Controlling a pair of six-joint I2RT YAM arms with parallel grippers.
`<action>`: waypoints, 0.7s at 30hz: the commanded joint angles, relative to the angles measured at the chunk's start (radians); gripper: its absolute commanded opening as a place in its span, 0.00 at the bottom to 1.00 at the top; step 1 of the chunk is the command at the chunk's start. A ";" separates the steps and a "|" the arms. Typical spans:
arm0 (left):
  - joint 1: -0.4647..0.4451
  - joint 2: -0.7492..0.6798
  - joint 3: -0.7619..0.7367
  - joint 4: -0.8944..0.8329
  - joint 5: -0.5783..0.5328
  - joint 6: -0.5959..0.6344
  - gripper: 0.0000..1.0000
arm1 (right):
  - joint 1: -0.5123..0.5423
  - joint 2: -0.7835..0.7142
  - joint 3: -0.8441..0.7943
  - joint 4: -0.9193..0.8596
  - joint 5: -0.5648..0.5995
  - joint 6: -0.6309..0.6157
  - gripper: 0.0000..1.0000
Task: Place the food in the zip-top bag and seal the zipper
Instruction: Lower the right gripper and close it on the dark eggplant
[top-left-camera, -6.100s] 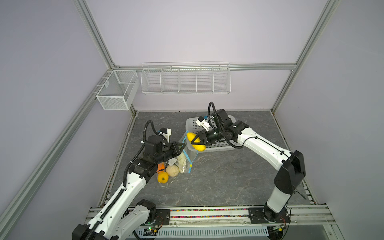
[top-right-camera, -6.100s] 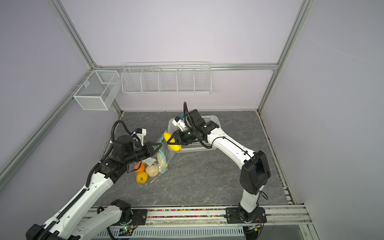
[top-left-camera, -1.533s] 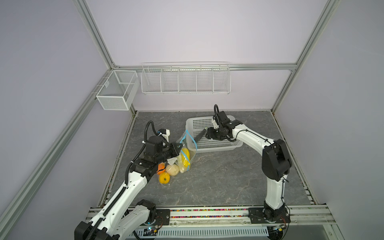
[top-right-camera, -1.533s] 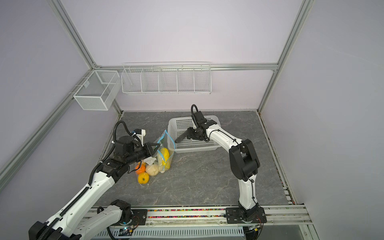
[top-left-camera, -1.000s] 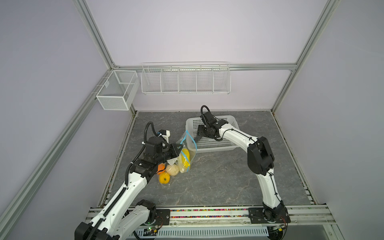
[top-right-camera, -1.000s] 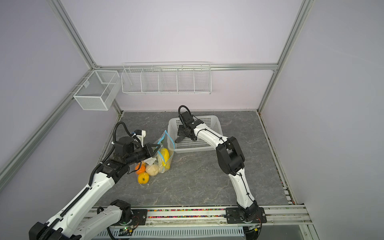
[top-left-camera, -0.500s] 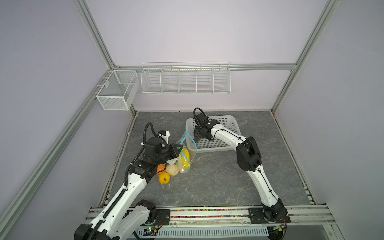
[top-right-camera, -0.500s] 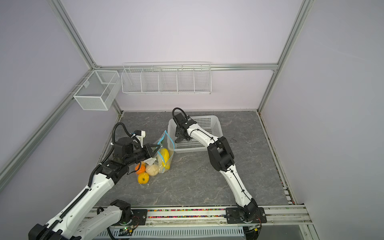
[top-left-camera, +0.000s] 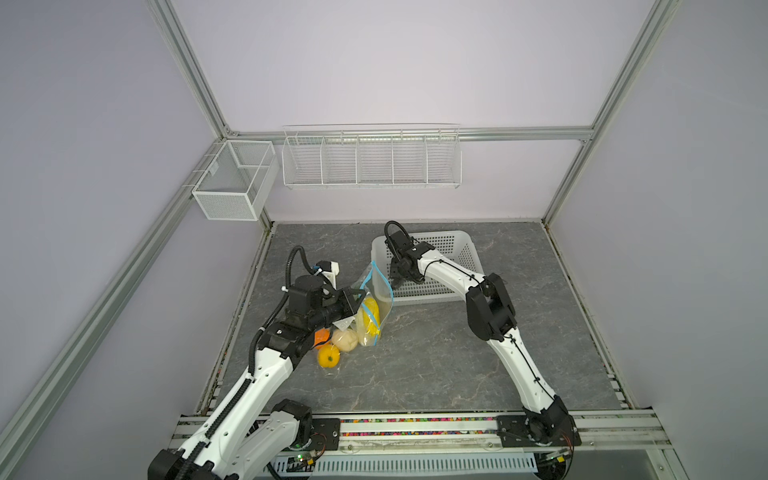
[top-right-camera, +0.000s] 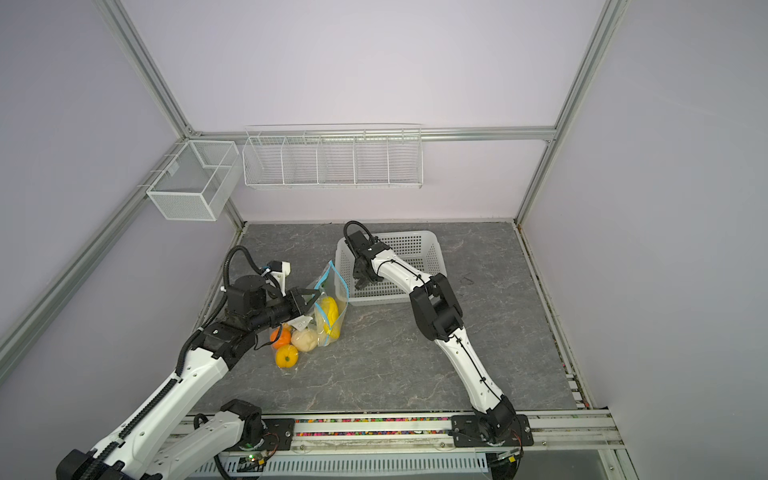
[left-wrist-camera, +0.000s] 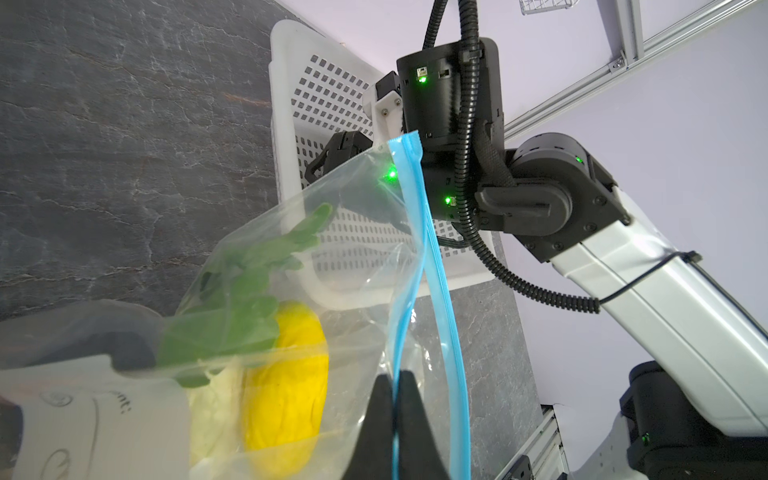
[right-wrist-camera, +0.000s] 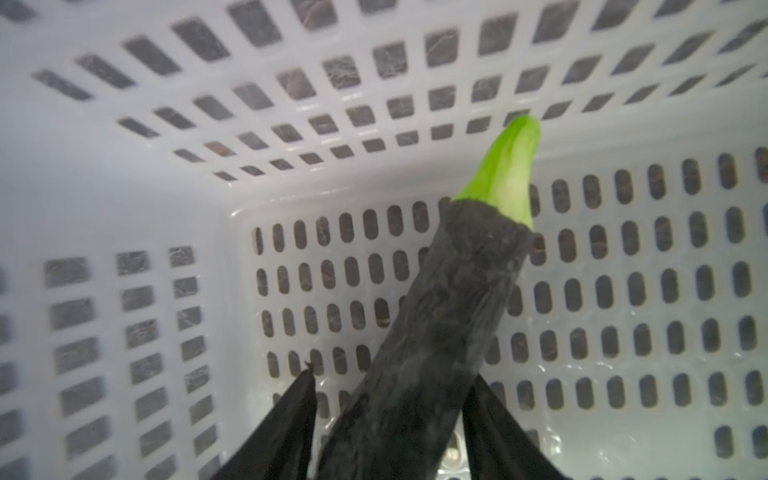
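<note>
The clear zip-top bag (top-left-camera: 384, 296) (top-right-camera: 340, 293) stands with its mouth lifted, and my left gripper (left-wrist-camera: 397, 376) (top-left-camera: 357, 297) is shut on one side of its blue zipper (left-wrist-camera: 415, 232). Inside it are a yellow piece (left-wrist-camera: 286, 386) and green leaves (left-wrist-camera: 245, 299). An orange (top-left-camera: 322, 336), a beige piece (top-left-camera: 345, 340) and a yellow-orange fruit (top-left-camera: 328, 357) lie at its lower end. My right gripper (right-wrist-camera: 392, 372) (top-left-camera: 397, 280) is down in the white basket (top-left-camera: 457, 245), open, its fingers on either side of a dark food piece with a green tip (right-wrist-camera: 457, 299), thin gaps showing.
The basket (top-right-camera: 432, 249) stands just behind the bag, its near-left corner close to the bag's mouth. A wire rack (top-left-camera: 370, 156) and a mesh box (top-left-camera: 232, 183) hang on the back and left walls. Grey stone floor (top-left-camera: 436, 357) spreads in front.
My right gripper has swung left across the basket and dropped into its near-left corner, its jaws open around the dark piece. The left gripper and the bag have stayed put.
</note>
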 joint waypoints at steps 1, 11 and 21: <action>0.003 -0.001 -0.007 0.017 0.010 -0.006 0.00 | -0.017 0.018 0.005 -0.008 -0.046 0.017 0.55; 0.004 0.013 -0.006 0.031 0.020 -0.011 0.00 | -0.047 -0.001 -0.040 0.032 -0.131 0.030 0.47; 0.004 0.001 -0.006 0.030 0.021 -0.013 0.00 | -0.068 -0.096 -0.143 0.106 -0.157 0.028 0.42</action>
